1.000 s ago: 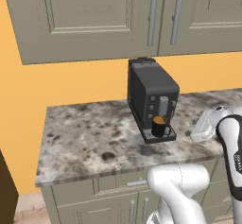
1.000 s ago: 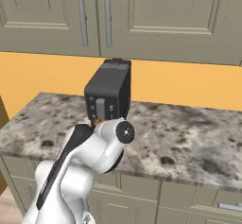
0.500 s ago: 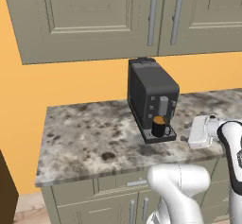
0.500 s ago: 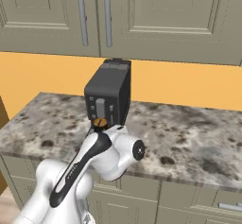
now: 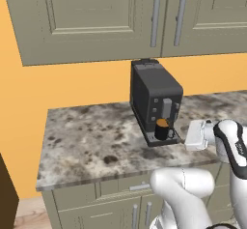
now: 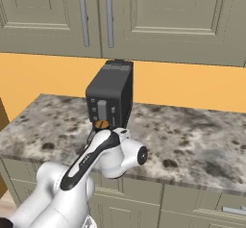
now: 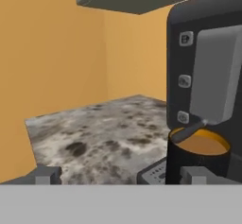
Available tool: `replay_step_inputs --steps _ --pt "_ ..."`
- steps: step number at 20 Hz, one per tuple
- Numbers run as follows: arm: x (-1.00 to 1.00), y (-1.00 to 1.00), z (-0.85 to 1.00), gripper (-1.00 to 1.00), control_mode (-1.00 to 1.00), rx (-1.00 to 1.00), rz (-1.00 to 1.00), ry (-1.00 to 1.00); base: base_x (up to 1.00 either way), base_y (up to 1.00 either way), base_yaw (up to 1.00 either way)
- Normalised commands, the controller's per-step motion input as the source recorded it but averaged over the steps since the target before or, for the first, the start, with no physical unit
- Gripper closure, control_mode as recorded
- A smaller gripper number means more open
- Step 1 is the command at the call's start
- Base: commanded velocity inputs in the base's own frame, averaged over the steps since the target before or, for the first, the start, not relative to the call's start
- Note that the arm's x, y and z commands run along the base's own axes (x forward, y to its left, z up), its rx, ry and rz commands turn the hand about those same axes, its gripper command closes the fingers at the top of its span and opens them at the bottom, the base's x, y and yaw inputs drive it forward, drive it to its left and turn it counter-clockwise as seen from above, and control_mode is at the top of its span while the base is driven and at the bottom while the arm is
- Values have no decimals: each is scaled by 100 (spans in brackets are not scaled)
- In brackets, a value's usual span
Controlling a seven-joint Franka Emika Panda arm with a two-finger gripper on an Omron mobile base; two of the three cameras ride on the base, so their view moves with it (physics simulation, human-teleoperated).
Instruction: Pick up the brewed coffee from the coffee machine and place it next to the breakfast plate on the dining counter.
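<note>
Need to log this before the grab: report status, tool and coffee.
Tool open, empty, level with the mug. Brewed coffee on the coffee machine drip tray, under the spout, untouched. Nothing between tool and mug.

Flat, even rendered light, no glare; soft shadow under wall cabinets [image 5: 144, 20]. Hand view slightly blurry up close.

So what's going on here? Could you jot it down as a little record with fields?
place: kitchen counter under wall cabinets
coffee machine: dark, upright, on the counter
brewed coffee: black mug, full, on the machine's tray under the spout
robot hand: beside the machine, level with the mug
fingers: open, the mug ahead in line with the right-hand one, not touching it
step done: none yet, mug not lifted
</note>
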Motion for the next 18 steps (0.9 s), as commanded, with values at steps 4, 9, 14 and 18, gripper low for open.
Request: replay_step_inputs --steps 4,9,14,18 --pt "33 -11 -14 -100 -100 6 1 0 0 0 0" --pt "29 -18 -18 -100 -100 6 2 0 0 0 0" --pt "33 -10 -18 -100 -100 4 4 0 0 0 0" --pt "33 -5 -22 -100 -100 3 4 0 0 0 0"
